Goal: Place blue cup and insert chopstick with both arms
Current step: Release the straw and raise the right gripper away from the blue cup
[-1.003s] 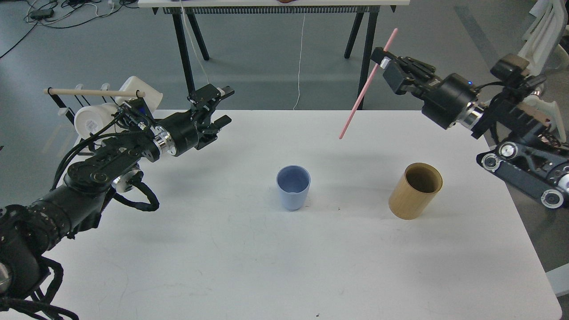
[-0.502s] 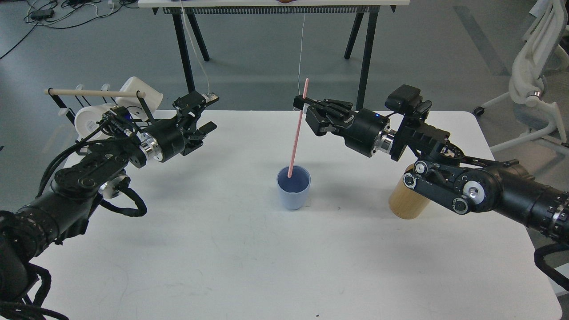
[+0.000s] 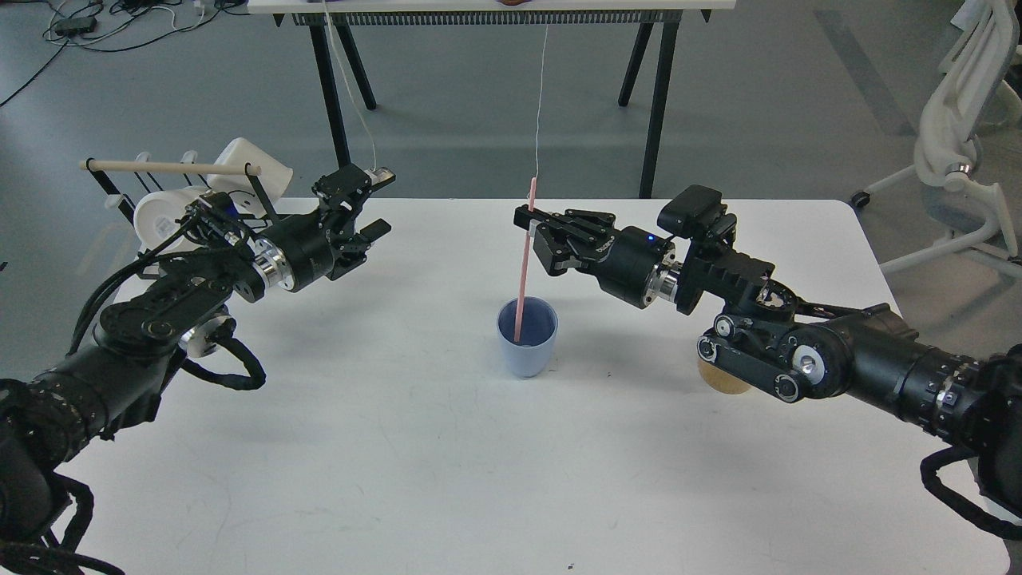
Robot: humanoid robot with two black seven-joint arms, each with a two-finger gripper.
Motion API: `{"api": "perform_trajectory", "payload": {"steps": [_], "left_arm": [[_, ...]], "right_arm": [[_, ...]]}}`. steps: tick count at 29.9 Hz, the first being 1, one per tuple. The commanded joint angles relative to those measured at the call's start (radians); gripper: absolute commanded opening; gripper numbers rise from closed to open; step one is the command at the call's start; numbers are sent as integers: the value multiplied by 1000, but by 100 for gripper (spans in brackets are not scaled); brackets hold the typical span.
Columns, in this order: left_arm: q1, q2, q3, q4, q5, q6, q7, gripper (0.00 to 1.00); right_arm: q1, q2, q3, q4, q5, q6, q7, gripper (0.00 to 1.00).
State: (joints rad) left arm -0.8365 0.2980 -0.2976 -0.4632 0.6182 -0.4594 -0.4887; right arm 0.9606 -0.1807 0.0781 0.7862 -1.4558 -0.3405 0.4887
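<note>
The pale blue cup stands upright near the middle of the white table. The pink chopstick stands almost upright with its lower end inside the cup. My right gripper is shut on the chopstick's upper part, above the cup. My left gripper is open and empty, raised over the table's far left, well left of the cup.
A tan wooden cylinder stands right of the cup, mostly hidden behind my right arm. A wire rack with a pale wooden rod and white mugs sits at the table's far left. A black-legged table stands behind.
My right gripper has swung left and down with the chopstick, from high at the right to above the cup, and the chopstick's tip has gone down into the cup. My left gripper drew back slightly.
</note>
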Motion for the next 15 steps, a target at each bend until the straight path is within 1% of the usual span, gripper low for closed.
{"api": "perform_trajectory", "payload": {"steps": [1, 2, 3, 5, 6, 7, 9, 11, 12, 13, 14, 15], "left_arm": [[-1, 0, 0, 0, 0, -1, 0, 91], [0, 0, 0, 0, 0, -1, 0, 91], [0, 0, 0, 0, 0, -1, 0, 91], [0, 1, 0, 0, 0, -1, 0, 91], [-1, 1, 0, 0, 0, -1, 0, 91], [-1, 1, 0, 0, 0, -2, 0, 91], [-1, 0, 0, 0, 0, -2, 0, 91], [-1, 0, 0, 0, 0, -4, 0, 91], [-1, 1, 0, 0, 0, -4, 0, 91], [-1, 1, 0, 0, 0, -5, 0, 91], [-1, 1, 0, 0, 0, -7, 0, 91], [-3, 1, 0, 0, 0, -7, 0, 91]], "right_arm": [[-3, 27, -24, -33, 2, -18, 0, 7], [-3, 30, -26, -34, 2, -20, 0, 10], [-3, 30, -26, -35, 2, -20, 0, 14], [-3, 30, -26, -31, 2, -22, 0, 29], [-5, 30, -26, -31, 2, -22, 0, 40], [-3, 30, -24, -30, 3, -22, 0, 47], [-3, 30, -24, -24, 6, -23, 0, 58], [-2, 32, -14, -19, 14, -23, 0, 73], [-2, 32, -12, -18, 15, -23, 0, 77], [-2, 30, -9, -13, 17, -25, 0, 82], [-2, 30, -1, -2, 20, -28, 0, 91], [-3, 26, 8, 13, 23, -31, 0, 96]]}}
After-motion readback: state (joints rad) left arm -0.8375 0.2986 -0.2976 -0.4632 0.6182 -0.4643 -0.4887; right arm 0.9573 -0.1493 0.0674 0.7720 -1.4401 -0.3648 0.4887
